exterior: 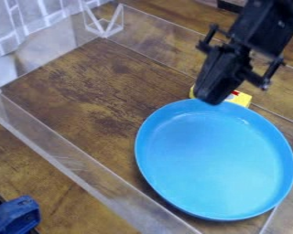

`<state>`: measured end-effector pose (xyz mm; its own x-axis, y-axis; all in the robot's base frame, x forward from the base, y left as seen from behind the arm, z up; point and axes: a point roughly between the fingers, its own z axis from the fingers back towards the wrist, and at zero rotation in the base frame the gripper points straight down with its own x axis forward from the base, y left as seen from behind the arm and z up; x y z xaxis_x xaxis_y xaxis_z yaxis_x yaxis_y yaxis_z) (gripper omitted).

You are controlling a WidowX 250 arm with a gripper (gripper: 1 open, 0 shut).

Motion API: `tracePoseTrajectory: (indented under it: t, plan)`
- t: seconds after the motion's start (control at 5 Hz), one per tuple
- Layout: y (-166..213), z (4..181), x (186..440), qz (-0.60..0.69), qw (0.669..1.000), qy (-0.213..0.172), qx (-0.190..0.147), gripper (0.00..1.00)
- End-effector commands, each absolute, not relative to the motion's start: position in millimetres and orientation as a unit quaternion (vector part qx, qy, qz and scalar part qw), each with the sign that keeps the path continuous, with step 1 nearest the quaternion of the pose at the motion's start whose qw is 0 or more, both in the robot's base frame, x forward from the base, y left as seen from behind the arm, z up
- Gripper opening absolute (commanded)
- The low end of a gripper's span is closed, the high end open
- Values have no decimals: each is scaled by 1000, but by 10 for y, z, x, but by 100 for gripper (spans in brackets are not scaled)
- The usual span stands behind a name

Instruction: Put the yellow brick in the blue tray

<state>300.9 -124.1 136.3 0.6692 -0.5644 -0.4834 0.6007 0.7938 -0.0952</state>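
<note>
The blue tray is a large round shallow dish lying on the wooden table at the lower right. Just past its far rim lies the yellow brick; only a yellow corner with a bit of red label shows. My dark gripper hangs right over the brick and hides most of it. Its jaws are together, and nothing shows between them. I cannot tell whether the tips touch the brick.
Clear acrylic walls fence the wooden table along the front and left. A clear plastic stand sits at the far left corner. A blue plastic object lies outside the wall at the bottom left.
</note>
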Motion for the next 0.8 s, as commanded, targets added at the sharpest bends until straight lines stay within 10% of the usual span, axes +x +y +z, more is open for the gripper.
tracePoseTrajectory:
  t: [0.0, 0.6]
  plan:
    - [-1301, 1628, 2930, -341, 917, 205, 41, 0]
    - [-1323, 1627, 2757, -366, 906, 208, 38, 0]
